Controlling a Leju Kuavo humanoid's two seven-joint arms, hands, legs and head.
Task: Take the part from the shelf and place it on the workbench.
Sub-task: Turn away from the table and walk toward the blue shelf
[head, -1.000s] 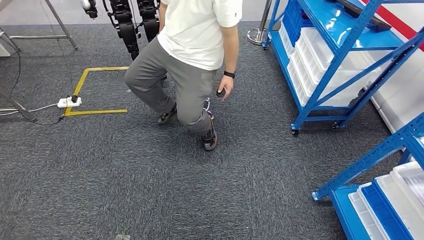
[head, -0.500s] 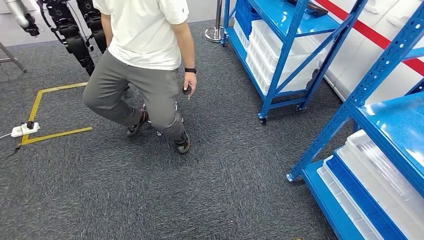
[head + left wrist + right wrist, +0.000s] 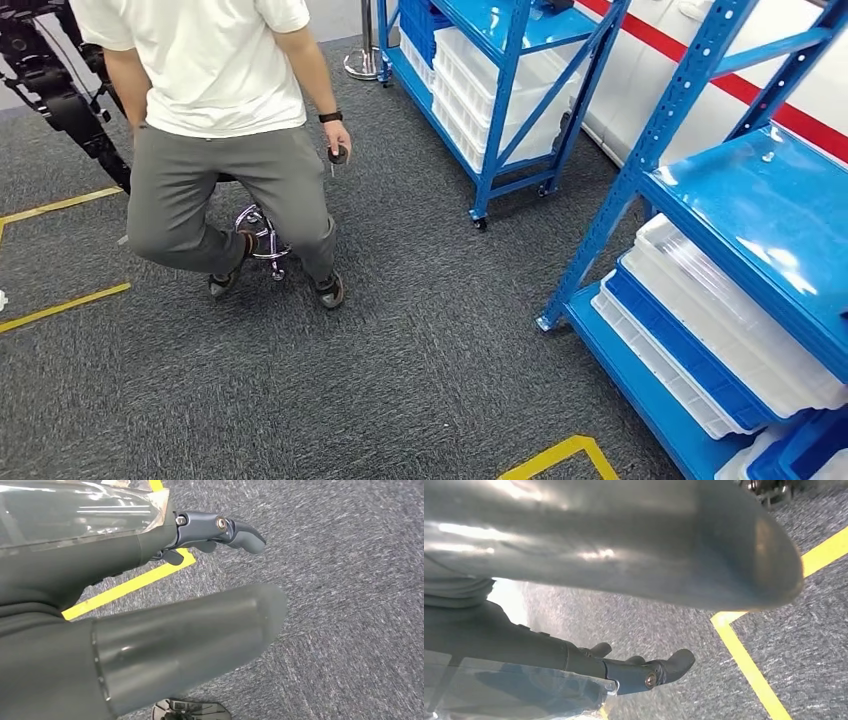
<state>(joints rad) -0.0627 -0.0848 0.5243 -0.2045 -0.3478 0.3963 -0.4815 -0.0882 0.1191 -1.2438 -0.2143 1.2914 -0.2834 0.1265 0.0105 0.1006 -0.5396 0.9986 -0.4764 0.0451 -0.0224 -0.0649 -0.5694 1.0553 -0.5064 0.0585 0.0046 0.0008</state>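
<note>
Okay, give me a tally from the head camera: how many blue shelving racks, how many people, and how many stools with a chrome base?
Blue shelving racks: 2, a far rack and a near rack
People: 1, a person in a white shirt
Stools with a chrome base: 1, the stool under the person
Total: 4

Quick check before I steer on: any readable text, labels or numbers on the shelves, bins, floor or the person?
None can be read.
Blue metal shelves and white plastic bins: no labels visible.
Yellow floor tape: plain lines, no writing.
Person's white T-shirt: no print visible.
Red stripe on white wall: no lettering.
</note>
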